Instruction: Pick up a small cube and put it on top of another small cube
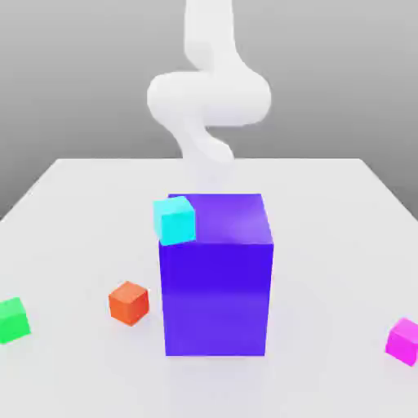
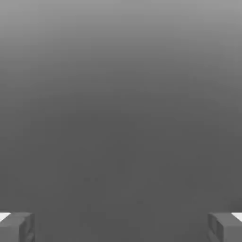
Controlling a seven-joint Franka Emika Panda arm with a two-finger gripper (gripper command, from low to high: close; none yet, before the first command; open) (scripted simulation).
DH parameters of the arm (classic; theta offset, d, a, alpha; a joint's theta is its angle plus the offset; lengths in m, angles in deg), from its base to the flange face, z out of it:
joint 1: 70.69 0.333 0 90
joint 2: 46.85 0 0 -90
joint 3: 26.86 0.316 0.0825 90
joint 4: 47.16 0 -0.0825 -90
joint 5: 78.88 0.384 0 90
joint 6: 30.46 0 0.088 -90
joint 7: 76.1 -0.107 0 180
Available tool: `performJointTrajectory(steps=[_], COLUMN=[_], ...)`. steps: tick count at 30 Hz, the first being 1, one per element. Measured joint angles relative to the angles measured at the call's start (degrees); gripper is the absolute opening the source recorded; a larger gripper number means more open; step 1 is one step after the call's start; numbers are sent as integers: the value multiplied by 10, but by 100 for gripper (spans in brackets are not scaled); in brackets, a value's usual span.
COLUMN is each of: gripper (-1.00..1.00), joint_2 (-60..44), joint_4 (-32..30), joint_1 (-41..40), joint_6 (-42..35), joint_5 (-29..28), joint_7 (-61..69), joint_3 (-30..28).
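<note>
The small magenta-pink cube (image 1: 403, 340) sits on the white table at the front of the exterior view's right, far from the arm. A cyan cube (image 1: 174, 220) rests on the top left corner of the tall purple block (image 1: 216, 286). An orange-red cube (image 1: 129, 303) lies just left of the block, and a green cube (image 1: 12, 320) is at the left edge. The white arm (image 1: 208, 98) rises behind the purple block. In the hand view my gripper (image 2: 121, 228) is open, its grey fingertips (image 2: 16, 227) far apart with nothing between them and only grey background beyond.
The tall purple block stands in the middle of the white table (image 1: 326, 212) and is the main obstacle between the arm and the front. Bare table surface stretches on both sides of the block and behind it.
</note>
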Motion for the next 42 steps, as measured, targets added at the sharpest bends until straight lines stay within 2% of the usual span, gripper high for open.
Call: performJointTrajectory(steps=[9, 15, 19, 26, 31, 32, 38, 42], gripper=[0, 0, 0, 0, 0, -100, -100, -100], joint_2=[-189, -313, -398, -550, -654, -671, -680, -625], joint_4=[-20, -34, -43, -57, -42, -38, -36, -49], joint_1=[63, 98, 137, 205, 253, 261, 265, 243], joint_6=[71, 117, 148, 198, 265, 278, 285, 243], joint_5=[13, -2, -30, -103, -158, -165, -170, -141], joint_7=[15, 9, -9, -56, -96, -102, -105, -83], joint_3=[62, 112, 140, 150, 109, 99, 95, 123])
